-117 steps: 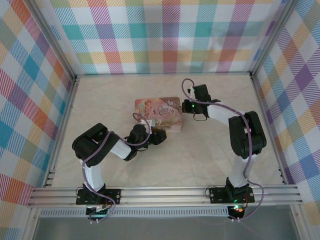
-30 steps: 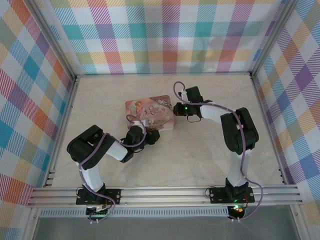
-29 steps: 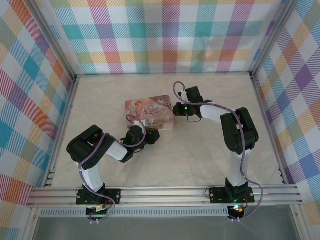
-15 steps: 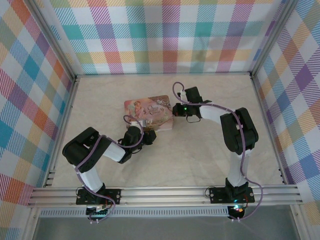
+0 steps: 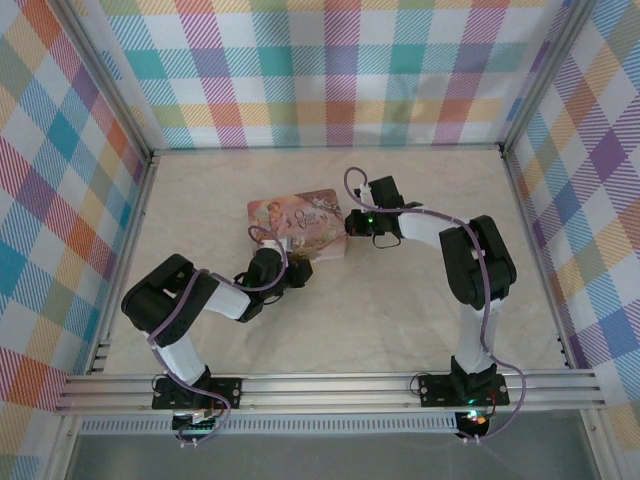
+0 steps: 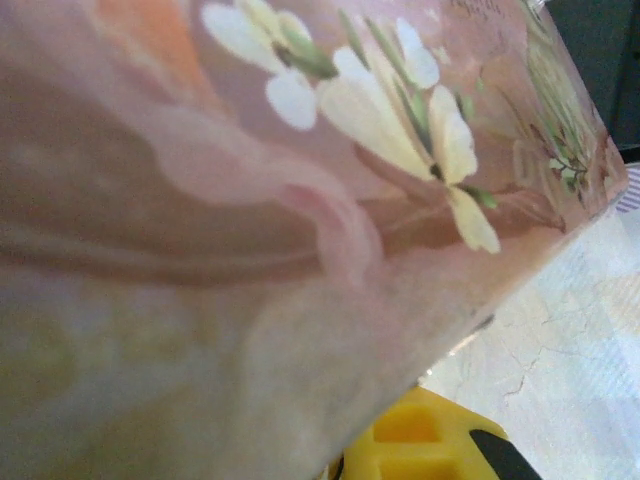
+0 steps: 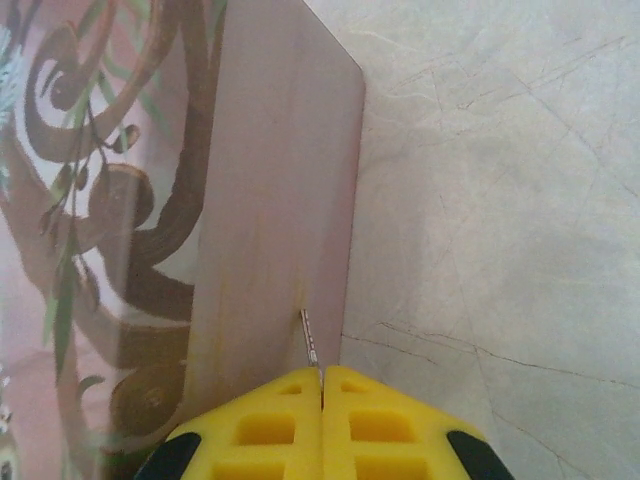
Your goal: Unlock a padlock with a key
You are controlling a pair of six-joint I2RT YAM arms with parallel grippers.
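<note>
R wrist: key (image 7: 309, 341) in R gripper (image 7: 322, 374); by tin (image 7: 275, 200)

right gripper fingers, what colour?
Yellow. The right gripper's fingers show best in the right wrist view, pinching the key.

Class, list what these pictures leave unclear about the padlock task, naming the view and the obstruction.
1. Padlock: position unclear. It is too small to pick out from above, where the left arm meets the tin box, and the blurred tin wall blocks the left wrist view.
2. Left hand, open or shut: one of its fingers is hidden by the tin in the left wrist view.
3. Key: the shut right hand hides all but its tip.
</note>
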